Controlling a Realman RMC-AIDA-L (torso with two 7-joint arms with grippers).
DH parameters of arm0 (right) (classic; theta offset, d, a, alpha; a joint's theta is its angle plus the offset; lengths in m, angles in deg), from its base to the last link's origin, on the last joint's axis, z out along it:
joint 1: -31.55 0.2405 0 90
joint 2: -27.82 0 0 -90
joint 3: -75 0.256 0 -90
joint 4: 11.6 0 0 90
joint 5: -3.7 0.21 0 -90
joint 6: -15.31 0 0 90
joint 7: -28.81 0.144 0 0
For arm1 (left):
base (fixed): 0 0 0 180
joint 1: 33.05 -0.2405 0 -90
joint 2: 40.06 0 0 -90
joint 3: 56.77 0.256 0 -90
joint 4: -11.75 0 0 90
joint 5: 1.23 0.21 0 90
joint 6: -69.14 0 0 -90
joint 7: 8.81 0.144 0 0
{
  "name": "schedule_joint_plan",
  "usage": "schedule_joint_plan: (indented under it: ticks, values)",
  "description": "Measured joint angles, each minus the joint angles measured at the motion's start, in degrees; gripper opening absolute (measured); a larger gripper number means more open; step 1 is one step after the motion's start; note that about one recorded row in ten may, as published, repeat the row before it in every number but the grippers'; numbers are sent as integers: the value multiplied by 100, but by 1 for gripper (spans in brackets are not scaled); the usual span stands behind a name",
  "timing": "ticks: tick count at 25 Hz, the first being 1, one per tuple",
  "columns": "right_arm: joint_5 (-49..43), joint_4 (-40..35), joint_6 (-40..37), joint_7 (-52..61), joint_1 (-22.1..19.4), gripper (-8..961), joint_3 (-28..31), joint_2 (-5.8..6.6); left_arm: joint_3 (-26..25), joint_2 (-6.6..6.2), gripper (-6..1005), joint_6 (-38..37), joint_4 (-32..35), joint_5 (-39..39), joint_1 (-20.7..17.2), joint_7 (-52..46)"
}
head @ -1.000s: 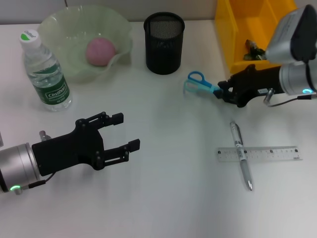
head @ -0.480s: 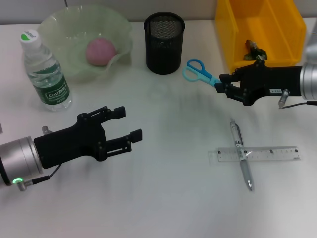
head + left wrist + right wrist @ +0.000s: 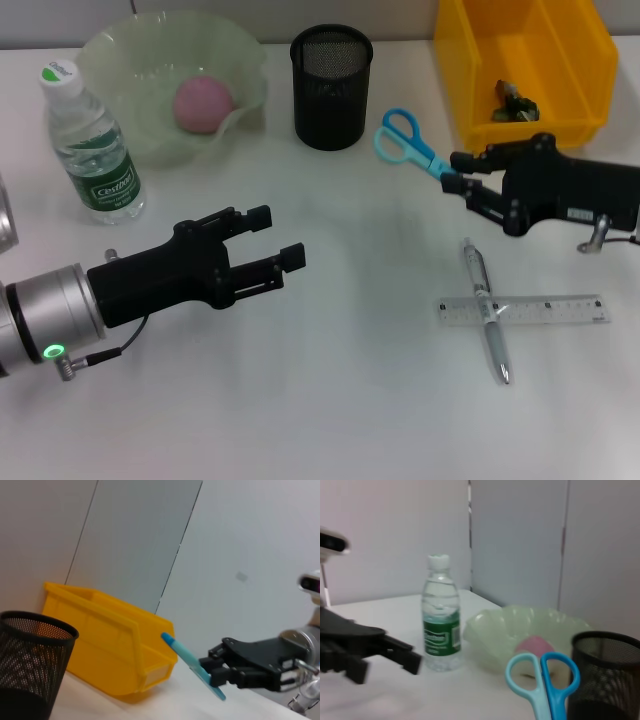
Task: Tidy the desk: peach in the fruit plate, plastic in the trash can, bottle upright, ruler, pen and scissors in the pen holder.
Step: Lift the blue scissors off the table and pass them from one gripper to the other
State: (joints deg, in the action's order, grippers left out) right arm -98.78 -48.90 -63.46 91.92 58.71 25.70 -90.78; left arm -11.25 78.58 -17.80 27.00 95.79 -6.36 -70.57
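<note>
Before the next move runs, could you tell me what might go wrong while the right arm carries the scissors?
The right gripper grips the scissors only by the covered blade tip, handles sticking out, so they could pivot or slip. Lifted near the pen holder, the handles might clip its rim. The left gripper hangs open over the desk nearby, risking contact.
</note>
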Motion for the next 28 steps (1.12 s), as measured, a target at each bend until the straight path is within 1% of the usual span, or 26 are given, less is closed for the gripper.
schedule_joint_plan:
  ticks: [1,5,17,23,28]
  values:
    - [54,62,-54,-194,-43,192,0,-15,22,1,790,27,0,-3,51,-250]
    - [125,248,-222,-837,-165,191,0,-45,52,-11,788,39,27,-4,116,-710]
    - [415,995,-363,-2849,-302,187,10,-68,121,-26,787,115,104,110,319,-2013]
    - [531,1303,-378,-3591,-265,184,-38,-80,336,-14,787,143,113,119,456,-2332]
    - [537,1449,-382,-3866,-214,183,-54,-86,467,-9,787,273,119,123,535,-2539]
